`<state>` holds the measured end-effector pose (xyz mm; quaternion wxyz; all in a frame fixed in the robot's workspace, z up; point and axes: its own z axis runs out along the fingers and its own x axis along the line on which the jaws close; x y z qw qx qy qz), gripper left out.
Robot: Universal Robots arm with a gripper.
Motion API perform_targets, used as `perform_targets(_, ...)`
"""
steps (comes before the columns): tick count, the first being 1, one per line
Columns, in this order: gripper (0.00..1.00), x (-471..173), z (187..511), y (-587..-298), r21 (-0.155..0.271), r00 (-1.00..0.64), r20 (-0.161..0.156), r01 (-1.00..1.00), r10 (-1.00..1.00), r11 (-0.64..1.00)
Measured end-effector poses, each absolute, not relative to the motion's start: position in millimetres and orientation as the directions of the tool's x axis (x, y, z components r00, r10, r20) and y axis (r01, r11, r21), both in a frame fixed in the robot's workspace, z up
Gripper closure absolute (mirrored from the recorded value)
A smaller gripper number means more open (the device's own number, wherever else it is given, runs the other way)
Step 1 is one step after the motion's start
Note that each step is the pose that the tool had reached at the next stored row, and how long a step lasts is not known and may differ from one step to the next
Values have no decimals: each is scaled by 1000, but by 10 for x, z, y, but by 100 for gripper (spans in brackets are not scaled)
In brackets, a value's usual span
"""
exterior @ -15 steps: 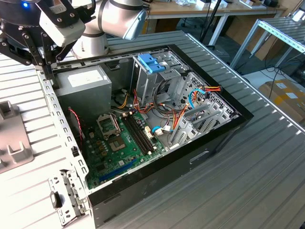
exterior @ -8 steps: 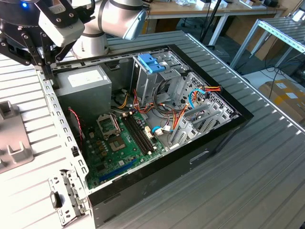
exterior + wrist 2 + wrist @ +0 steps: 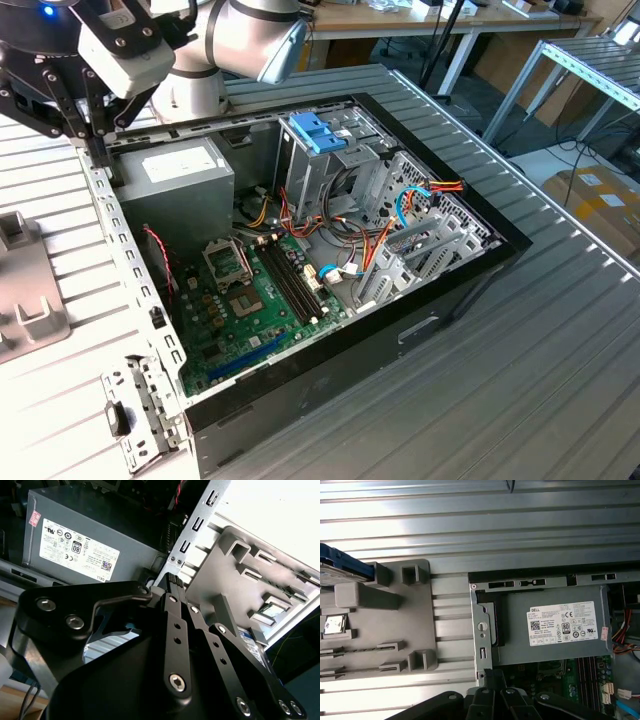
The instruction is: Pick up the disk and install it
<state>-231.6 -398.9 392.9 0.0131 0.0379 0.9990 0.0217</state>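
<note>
Evidently the job has barely started. Furthest from the big grey metal power-supply box [image 3: 180, 172], out past the case wall on the exterior view's left, sits a pale grey plastic holding fixture [image 3: 25, 300] with raised blocks and slots. In the first wrist view the disk [image 3: 340, 566], a flat silver-topped hard drive with bright blue plastic side rails, lies at the edge of that fixture away from the box, seated in its cradle with nothing touching it.

Closer in, the arm's black two-finger gripper [image 3: 100, 150] hangs over the perforated silver case wall [image 3: 125, 250], just beside the box's corner. In the second wrist view its fingers [image 3: 172, 595] look drawn together with nothing between them. It is well apart from the disk and carries nothing.

Past the box, toward the exterior view's right, the open black computer case [image 3: 440, 290] holds a green motherboard [image 3: 245, 315] in front of the box. A silver metal drive cage [image 3: 330, 175] stands beside the box, topped by a paler blue plastic latch [image 3: 315, 130]. From where I stand that bay looks unfilled, so I'd judge both the pick-up and the install are yet to be done.
</note>
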Motion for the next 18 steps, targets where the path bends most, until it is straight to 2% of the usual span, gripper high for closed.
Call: perform_targets(18, 89, -2362, 3915, -3989, 44, -997, -24, 75, 76, 996)
